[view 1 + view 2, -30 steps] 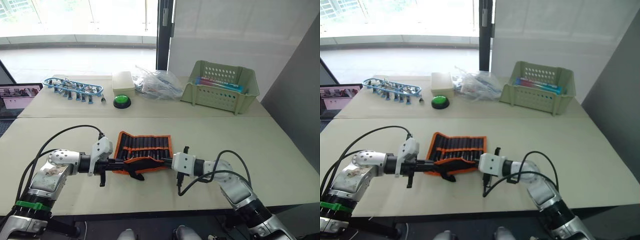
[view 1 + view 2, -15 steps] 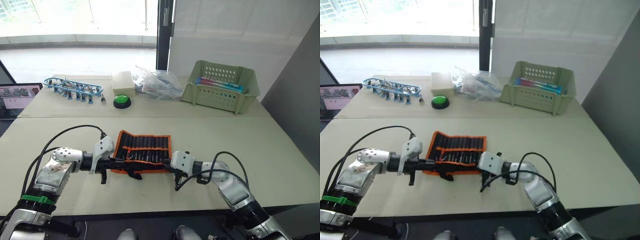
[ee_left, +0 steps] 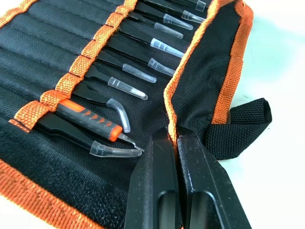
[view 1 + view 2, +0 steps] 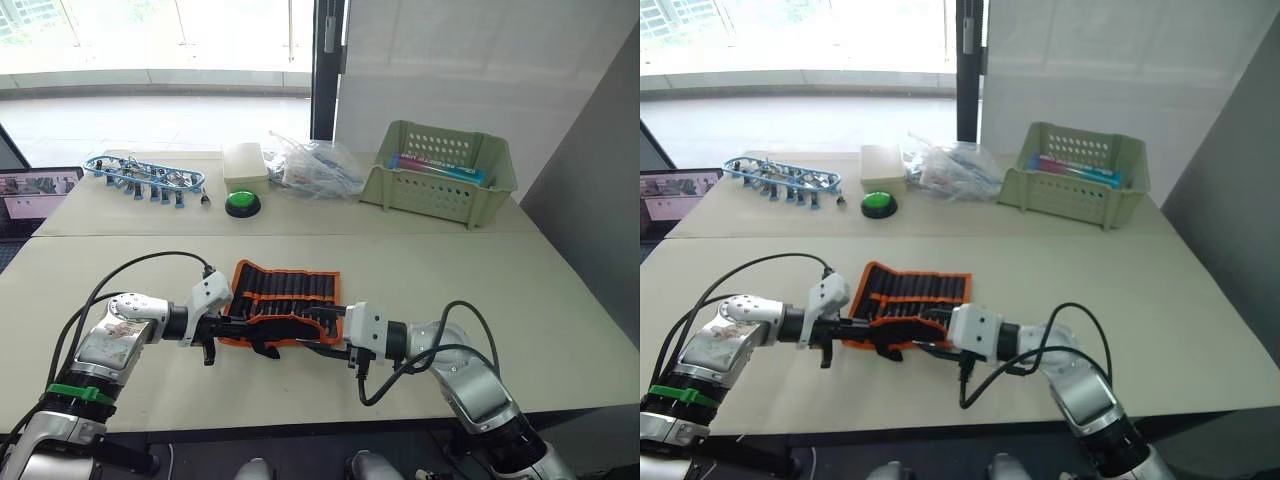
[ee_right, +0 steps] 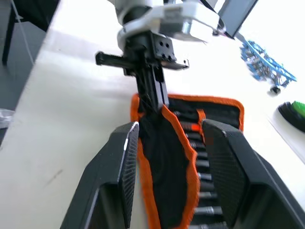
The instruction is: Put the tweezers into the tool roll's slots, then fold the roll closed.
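The tool roll [image 4: 287,290] lies spread out on the near table, black with orange edging. Several black tweezers [image 3: 136,75] with clear tip caps sit in its slots, one with an orange grip. My left gripper [image 3: 172,134] is shut on the orange edge of the roll's near flap, beside the black strap [image 3: 240,125]. My right gripper [image 5: 169,128] stands open at the flap's other end, its fingers [image 5: 125,157] wide apart, facing the left gripper [image 5: 152,93]. The flap runs between them.
On the far table stand a pale green basket [image 4: 447,172], a crumpled plastic bag [image 4: 316,166], a cream box [image 4: 245,160], a green button [image 4: 240,204] and a blue-framed row of small tools [image 4: 145,174]. A laptop [image 4: 35,192] sits at the far left.
My right gripper has risen and opened, staying near the same end of the roll. The left gripper stays shut on the flap and has shifted slightly.
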Controlling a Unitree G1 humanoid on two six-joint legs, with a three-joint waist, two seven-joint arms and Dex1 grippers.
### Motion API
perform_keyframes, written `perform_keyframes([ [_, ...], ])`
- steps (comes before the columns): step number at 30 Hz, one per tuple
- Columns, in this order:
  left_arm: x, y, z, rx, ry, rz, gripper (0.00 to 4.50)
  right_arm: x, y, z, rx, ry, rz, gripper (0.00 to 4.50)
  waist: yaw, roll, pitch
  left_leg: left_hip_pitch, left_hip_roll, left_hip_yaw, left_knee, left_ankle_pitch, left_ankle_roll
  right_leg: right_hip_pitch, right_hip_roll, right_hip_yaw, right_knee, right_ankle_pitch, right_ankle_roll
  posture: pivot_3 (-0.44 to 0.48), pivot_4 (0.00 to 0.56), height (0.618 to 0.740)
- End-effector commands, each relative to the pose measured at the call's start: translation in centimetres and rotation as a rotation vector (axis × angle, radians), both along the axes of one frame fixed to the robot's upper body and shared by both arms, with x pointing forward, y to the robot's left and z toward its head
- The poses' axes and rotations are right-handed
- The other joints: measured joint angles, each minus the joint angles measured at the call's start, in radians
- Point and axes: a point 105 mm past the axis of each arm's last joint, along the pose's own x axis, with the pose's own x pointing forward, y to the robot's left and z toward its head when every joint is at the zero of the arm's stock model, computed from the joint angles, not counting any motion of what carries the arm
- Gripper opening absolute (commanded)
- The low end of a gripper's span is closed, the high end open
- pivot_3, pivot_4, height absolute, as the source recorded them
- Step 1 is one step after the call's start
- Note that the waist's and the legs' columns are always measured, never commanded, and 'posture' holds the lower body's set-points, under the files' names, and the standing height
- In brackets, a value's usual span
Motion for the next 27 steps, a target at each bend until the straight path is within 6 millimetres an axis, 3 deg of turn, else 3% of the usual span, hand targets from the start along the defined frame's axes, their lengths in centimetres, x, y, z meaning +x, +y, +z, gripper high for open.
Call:
perform_keyframes([
  [1, -0.1, -0.2, 0.6, 0.013, -0.022, -0.02, 0.0, 1.0, 0.7, -0.6, -0.029, -0.056, -0.035, 0.74, 0.002, 0.0, 0.0, 0.0, 0.0, 0.0, 0.0, 0.0, 0.0, 0.0, 0.0, 0.0, 0.0, 0.0, 0.0, 0.0, 0.15, 0.74],
  [3, 0.0, -0.2, 0.7, 0.013, -0.027, -0.017, 0.0, 2.1, 0.7, -1.2, -0.034, -0.041, -0.085, 0.08, 0.002, 0.0, 0.0, 0.0, 0.0, 0.0, 0.0, 0.0, 0.0, 0.0, 0.0, 0.0, 0.0, 0.0, 0.0, 0.0, 0.15, 0.74],
  [13, 0.3, -0.1, 1.9, -0.023, -0.071, -0.011, 0.0, 4.4, 0.8, -3.2, -0.041, 0.074, -0.2, 0.03, 0.002, 0.0, 0.0, -0.001, 0.0, 0.0, 0.0, 0.0, 0.0, -0.001, 0.0, 0.0, 0.0, 0.0, -0.001, 0.0, 0.15, 0.74],
  [20, 0.0, 0.7, 5.2, -0.105, -0.178, 0.005, 2.19, 5.1, 0.9, -4.4, -0.04, 0.177, -0.261, 0.0, 0.001, 0.0, 0.0, -0.001, 0.0, 0.0, 0.0, 0.0, 0.0, -0.001, 0.0, 0.0, 0.0, 0.001, -0.001, 0.0, 0.15, 0.74],
  [23, -0.7, 0.9, 7.1, -0.19, -0.198, 0.035, 3.23, 5.1, 0.9, -4.9, -0.05, 0.2, -0.272, 0.0, -0.002, 0.0, 0.0, -0.001, 0.0, 0.0, 0.0, 0.0, 0.0, -0.001, 0.0, 0.0, 0.0, 0.001, -0.001, 0.0, 0.15, 0.74],
  [25, -1.5, 0.8, 7.3, -0.229, -0.207, 0.064, 3.87, 5.0, 0.8, -5.2, -0.055, 0.222, -0.278, 0.0, -0.005, 0.0, 0.0, -0.001, 0.0, 0.0, 0.0, 0.0, 0.0, -0.001, 0.0, 0.0, 0.0, 0.001, -0.001, 0.0, 0.15, 0.74],
  [27, -2.1, 0.6, 6.8, -0.267, -0.2, 0.1, 3.87, 5.0, 0.8, -5.4, -0.056, 0.246, -0.285, 0.0, -0.009, 0.0, 0.0, -0.001, 0.0, 0.0, -0.001, 0.0, 0.0, -0.001, -0.001, 0.0, 0.0, 0.001, -0.001, 0.0, 0.15, 0.74],
])
